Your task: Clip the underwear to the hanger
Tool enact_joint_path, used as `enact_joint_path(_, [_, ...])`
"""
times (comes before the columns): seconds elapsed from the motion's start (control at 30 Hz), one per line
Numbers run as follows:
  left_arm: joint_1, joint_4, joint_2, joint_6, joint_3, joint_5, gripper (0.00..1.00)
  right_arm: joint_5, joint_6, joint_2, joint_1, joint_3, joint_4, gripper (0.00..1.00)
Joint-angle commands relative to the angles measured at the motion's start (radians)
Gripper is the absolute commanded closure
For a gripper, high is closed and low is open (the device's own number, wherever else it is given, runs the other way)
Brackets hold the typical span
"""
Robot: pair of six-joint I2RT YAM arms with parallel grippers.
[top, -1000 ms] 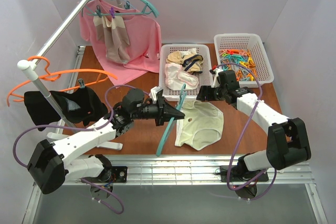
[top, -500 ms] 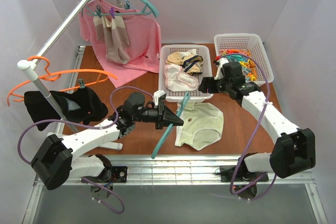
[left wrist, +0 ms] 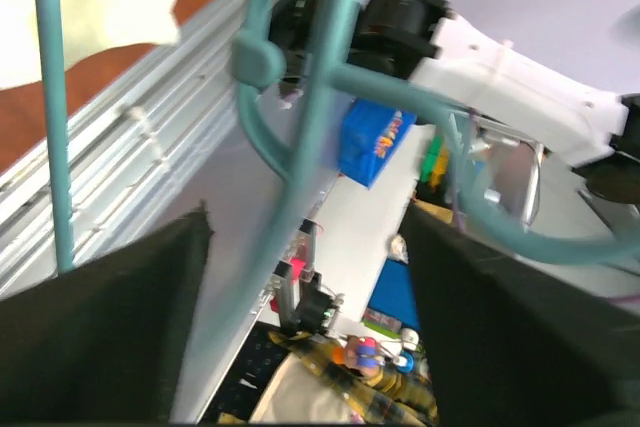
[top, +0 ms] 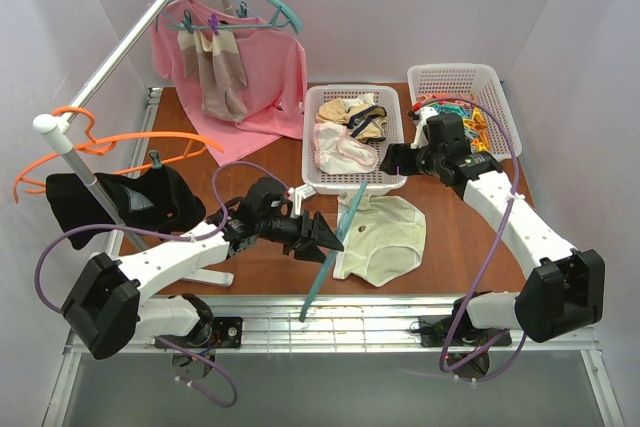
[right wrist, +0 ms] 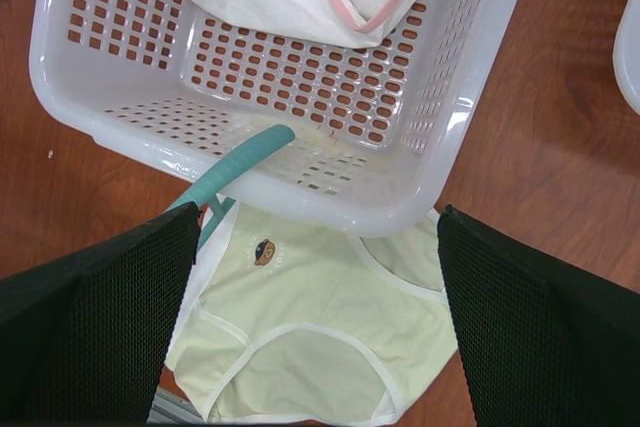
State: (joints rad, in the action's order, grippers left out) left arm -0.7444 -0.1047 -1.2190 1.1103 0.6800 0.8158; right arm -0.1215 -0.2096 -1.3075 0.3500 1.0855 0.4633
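The underwear [top: 385,237], pale cream-yellow briefs, lies flat on the brown table in front of the white basket; the right wrist view shows a small bear print on the underwear [right wrist: 320,337]. The teal hanger [top: 314,285] slants from the basket's front down over the table's near rail. My left gripper [top: 335,236] is at the hanger's middle. In the left wrist view its jaws stand wide apart, and the thin hanger [left wrist: 325,117] passes loosely between them. My right gripper [top: 395,159] hovers open over the basket's front edge, above the underwear, holding nothing. One hanger [right wrist: 235,169] tip pokes over the basket rim.
A white basket [top: 325,179] holds pink-and-white and beige garments. A second basket [top: 497,117] at the back right holds coloured clips. On the left, a slanted metal rod [top: 120,57] carries an orange hanger [top: 130,142] with a black garment [top: 120,202], and a teal hanger with pink cloth [top: 260,77].
My left gripper has opened and let go of the hanger, whose lower end has dropped toward the near rail. My right gripper has drawn back slightly toward the clip basket.
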Motion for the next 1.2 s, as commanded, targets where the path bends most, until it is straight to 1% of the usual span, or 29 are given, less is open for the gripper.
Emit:
enact_joint_path(0.0, [0.007,-0.205,0.055,-0.138,0.020,-0.072,0.27,0.008,0.003,0.025,0.006,0.050,0.014,0.13])
enact_joint_path(0.03, [0.007,-0.242,0.062,-0.151,0.032,-0.102,0.24,0.008,0.004,0.025,0.006,0.051,0.014,0.13])
enact_joint_path(0.1, [0.007,-0.289,0.081,-0.205,0.052,-0.139,0.23,0.006,0.001,0.021,0.006,0.056,0.015,0.13])
enact_joint_path(0.13, [0.007,-0.356,0.087,-0.226,0.087,-0.188,0.22,0.006,0.003,0.020,0.007,0.057,0.014,0.13])
enact_joint_path(0.17, [0.007,-0.390,0.095,-0.274,0.101,-0.216,0.21,0.006,0.001,0.020,0.006,0.057,0.015,0.13])
enact_joint_path(0.3, [0.007,-0.527,0.131,-0.320,0.170,-0.323,0.20,0.011,0.001,0.019,0.006,0.053,0.015,0.13])
enact_joint_path(0.33, [0.007,-0.532,0.137,-0.322,0.203,-0.375,0.20,0.014,0.001,0.020,0.006,0.051,0.014,0.13])
enact_joint_path(0.4, [0.007,-0.540,0.145,-0.319,0.239,-0.430,0.20,0.028,0.003,0.025,0.006,0.050,0.014,0.13])
enact_joint_path(0.47, [0.007,-0.544,0.113,-0.323,0.306,-0.487,0.20,0.043,0.003,0.025,0.006,0.048,0.015,0.13])
enact_joint_path(0.5, [0.007,-0.549,0.052,-0.326,0.334,-0.495,0.18,0.049,0.004,0.022,0.006,0.048,0.015,0.13])
enact_joint_path(0.6, [-0.001,-0.549,-0.065,-0.325,0.427,-0.497,0.13,0.059,0.004,0.025,0.006,0.037,0.017,0.13])
enact_joint_path(0.63, [-0.007,-0.540,-0.124,-0.329,0.447,-0.503,0.13,0.060,0.000,0.028,0.007,0.031,0.018,0.13])
enact_joint_path(0.73, [-0.024,-0.540,-0.233,-0.346,0.539,-0.532,0.12,0.062,-0.005,0.043,0.007,0.014,0.018,0.13])
enact_joint_path(0.83, [-0.033,-0.541,-0.299,-0.351,0.602,-0.523,0.12,0.060,-0.007,0.051,0.004,-0.002,0.021,0.13])
enact_joint_path(0.97, [-0.067,-0.532,-0.330,-0.336,0.610,-0.514,0.11,0.060,-0.004,0.054,0.004,-0.012,0.021,0.13])
enact_joint_path(1.17, [-0.121,-0.477,-0.332,-0.305,0.607,-0.529,0.11,0.057,-0.001,0.047,0.006,-0.007,0.021,0.13])
